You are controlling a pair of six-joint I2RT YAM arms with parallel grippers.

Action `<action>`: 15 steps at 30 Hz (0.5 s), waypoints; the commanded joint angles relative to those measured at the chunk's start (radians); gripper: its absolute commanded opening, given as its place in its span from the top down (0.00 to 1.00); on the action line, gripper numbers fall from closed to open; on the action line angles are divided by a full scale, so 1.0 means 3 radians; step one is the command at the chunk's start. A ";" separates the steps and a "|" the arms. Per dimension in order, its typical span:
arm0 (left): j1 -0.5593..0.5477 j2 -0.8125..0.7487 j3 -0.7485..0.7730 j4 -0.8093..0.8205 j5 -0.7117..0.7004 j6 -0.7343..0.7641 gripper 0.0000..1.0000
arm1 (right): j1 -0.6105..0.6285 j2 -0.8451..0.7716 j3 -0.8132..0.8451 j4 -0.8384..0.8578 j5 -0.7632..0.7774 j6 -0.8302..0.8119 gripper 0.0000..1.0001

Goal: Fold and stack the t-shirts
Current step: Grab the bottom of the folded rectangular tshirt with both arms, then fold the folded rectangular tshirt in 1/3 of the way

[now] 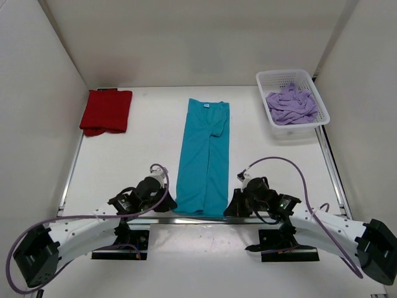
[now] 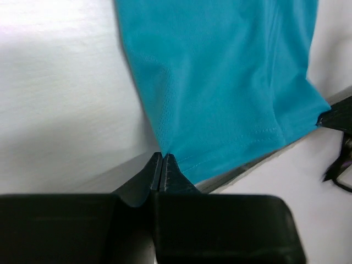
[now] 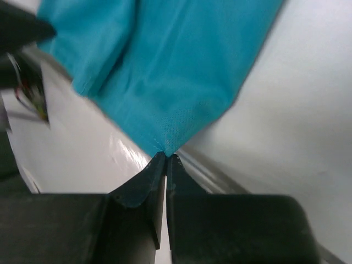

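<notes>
The teal-blue t-shirt (image 1: 205,155) lies in a long narrow fold down the middle of the table, its white tag at the far end. My left gripper (image 1: 170,202) is shut on its near left corner (image 2: 163,149). My right gripper (image 1: 232,205) is shut on its near right corner (image 3: 168,148). The red t-shirt (image 1: 107,110) lies folded at the far left. The lavender t-shirt (image 1: 291,105) is crumpled in the white basket (image 1: 268,79) at the far right.
The table's near metal edge (image 1: 198,220) runs just under the shirt's hem, between both grippers. White walls enclose the table on three sides. Purple cables loop from both arms.
</notes>
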 commanded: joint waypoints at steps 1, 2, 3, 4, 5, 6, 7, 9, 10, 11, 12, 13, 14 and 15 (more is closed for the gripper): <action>0.0361 -0.0112 0.0364 -0.0386 0.0060 0.0126 1.00 | -0.0356 -0.0086 0.0395 -0.0332 0.0085 -0.0147 1.00; 0.0550 0.0010 0.0599 -0.0431 0.0126 0.0289 1.00 | -0.0641 0.0021 0.0532 -0.0337 -0.0063 -0.0386 1.00; 0.0684 0.0193 0.0718 -0.0401 0.0157 0.0367 1.00 | -0.0937 0.0092 0.0700 -0.0343 -0.0130 -0.0601 1.00; 0.0736 0.0418 0.0962 -0.0386 0.0168 0.0504 1.00 | -0.1057 0.0275 0.0788 -0.0338 -0.0242 -0.0720 1.00; 0.0827 0.0562 0.1218 -0.0345 0.0173 0.0622 0.99 | -0.1265 0.0480 0.0966 -0.0307 -0.0274 -0.0908 1.00; 0.0935 0.0847 0.1458 -0.0325 0.0188 0.0704 0.99 | -0.1450 0.0715 0.1176 -0.0276 -0.0355 -0.1036 1.00; 0.0991 0.1148 0.1557 -0.0213 0.0315 0.0731 0.99 | -0.1603 0.0828 0.1370 -0.0236 -0.0407 -0.1144 1.00; 0.1231 0.1630 0.1879 -0.0095 0.0458 0.0772 0.99 | -0.1768 0.1166 0.1606 -0.0077 -0.0407 -0.1186 1.00; 0.1273 0.1931 0.2143 -0.0114 0.0429 0.0782 0.99 | -0.1870 0.1420 0.1774 -0.0021 -0.0463 -0.1216 1.00; 0.1288 0.2070 0.2414 -0.0125 0.0358 0.0833 1.00 | -0.1927 0.1655 0.1877 0.0035 -0.0529 -0.1227 1.00; 0.1324 0.2345 0.2675 -0.0165 0.0296 0.0858 1.00 | -0.1983 0.1876 0.2045 0.0066 -0.0540 -0.1252 1.00; 0.1370 0.2591 0.2784 -0.0191 0.0260 0.0874 1.00 | -0.2029 0.1979 0.2214 0.0092 -0.0545 -0.1273 1.00; 0.1406 0.2765 0.2972 -0.0176 0.0295 0.0879 1.00 | -0.2065 0.2127 0.2271 0.0112 -0.0560 -0.1263 1.00; 0.1467 0.2858 0.3146 -0.0206 0.0326 0.0889 1.00 | -0.2101 0.2285 0.2383 0.0133 -0.0510 -0.1288 1.00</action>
